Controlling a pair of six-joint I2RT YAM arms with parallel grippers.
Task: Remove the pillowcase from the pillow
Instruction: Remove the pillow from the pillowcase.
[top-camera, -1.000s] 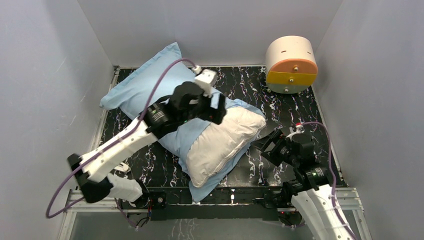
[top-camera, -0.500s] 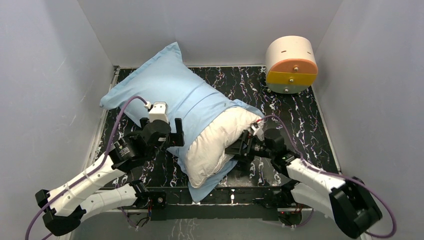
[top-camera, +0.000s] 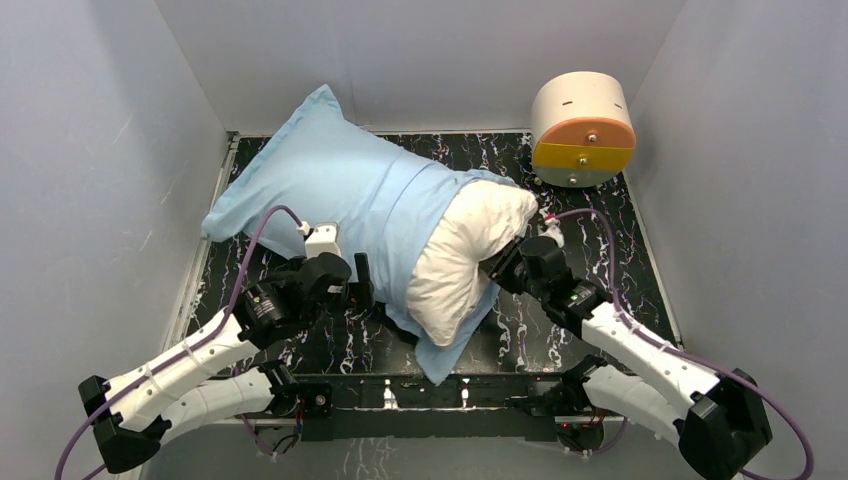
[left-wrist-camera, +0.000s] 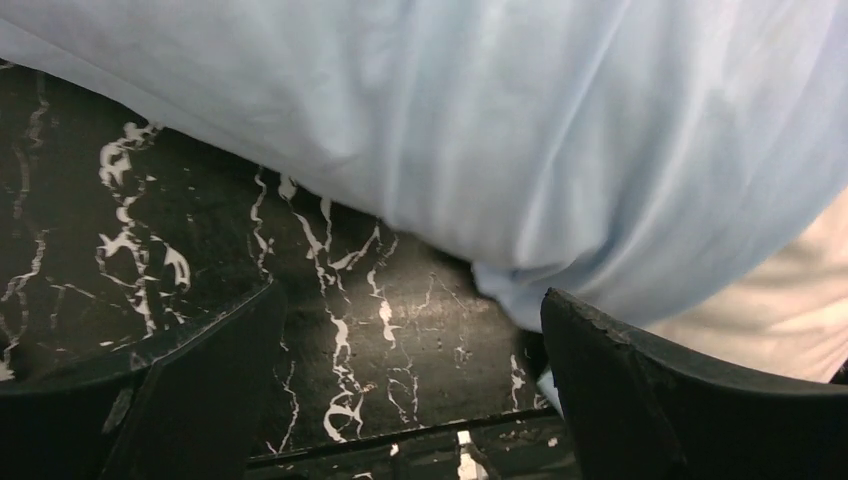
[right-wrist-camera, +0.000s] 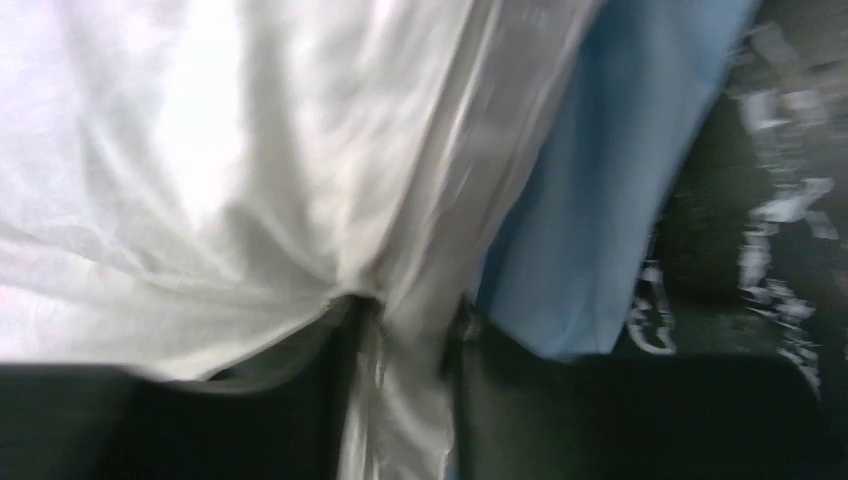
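Note:
The light blue pillowcase (top-camera: 335, 190) lies slantwise across the black marbled table (top-camera: 620, 250), still covering the far left part of the white pillow (top-camera: 465, 250). The pillow's near right end bulges out of the case's open mouth. My right gripper (top-camera: 500, 266) presses into that bare end. In the right wrist view the right gripper (right-wrist-camera: 405, 335) is partly open around a fold of white pillow (right-wrist-camera: 200, 150) fabric, with blue pillowcase (right-wrist-camera: 610, 190) just to its right. My left gripper (top-camera: 365, 290) stands open, low beside the case's near edge. In its wrist view the pillowcase (left-wrist-camera: 500, 130) hangs just beyond the left gripper (left-wrist-camera: 410, 330), with only table between the fingers.
A round cream-and-orange drum (top-camera: 583, 130) stands at the back right corner. Grey walls close in the table on three sides. A metal rail (top-camera: 450, 390) runs along the near edge between the arm bases.
My right gripper has gone from open to partly shut on the pillow's bare end and pushed it toward the back. Pillow and case have swung away. The left arm has dropped well down and nearer.

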